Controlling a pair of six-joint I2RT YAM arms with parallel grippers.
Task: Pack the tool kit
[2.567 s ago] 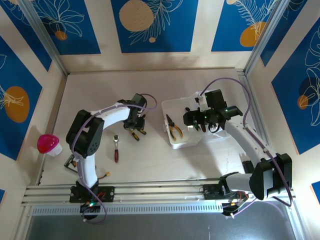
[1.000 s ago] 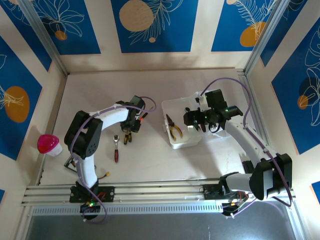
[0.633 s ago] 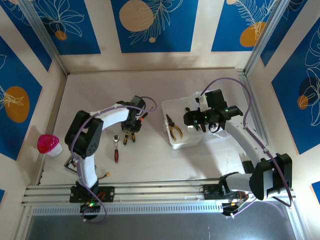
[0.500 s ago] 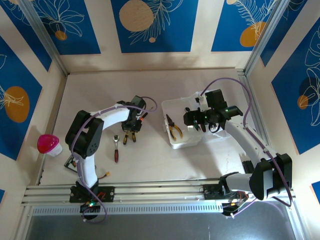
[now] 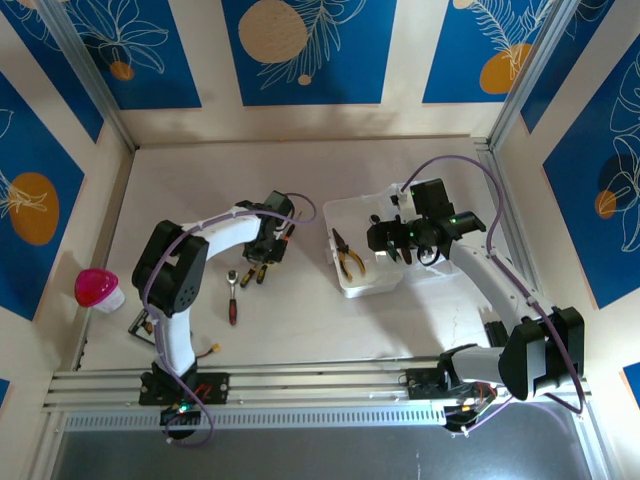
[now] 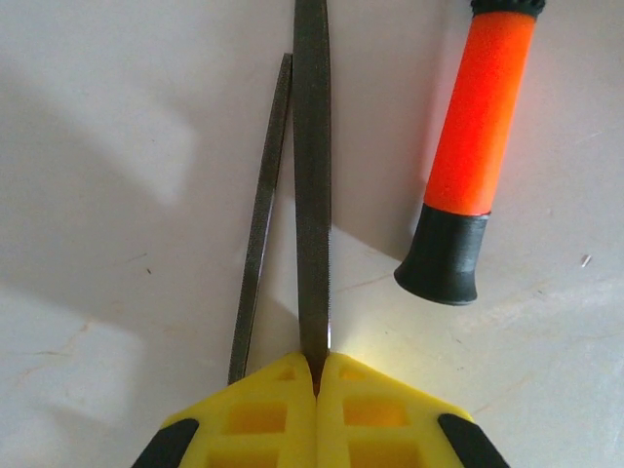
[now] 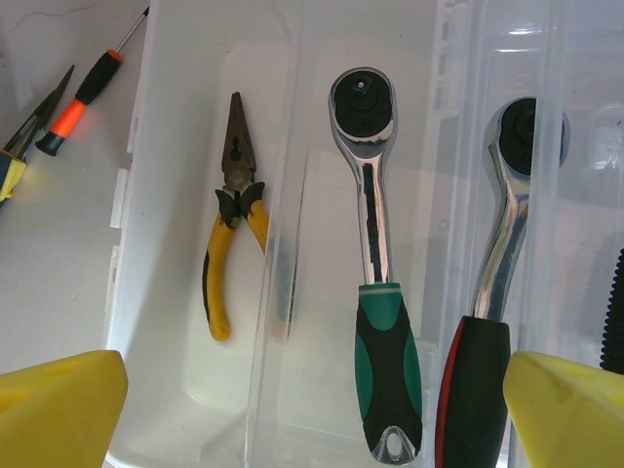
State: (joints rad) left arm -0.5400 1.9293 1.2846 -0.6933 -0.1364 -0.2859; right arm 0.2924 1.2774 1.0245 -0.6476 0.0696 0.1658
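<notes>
So the left gripper is clamped on a thin dark file beside the orange screwdriver, and the right gripper is held wide apart over the clear case, pliers laid inside.

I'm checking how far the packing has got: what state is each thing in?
Case: open.
Yellow pliers: in the case, jaws closed.
Green ratchet: in the case.
Orange screwdriver: loose on the table.
Left gripper: shut on a thin dark tool.
Right gripper: open, empty, over the case.
</notes>
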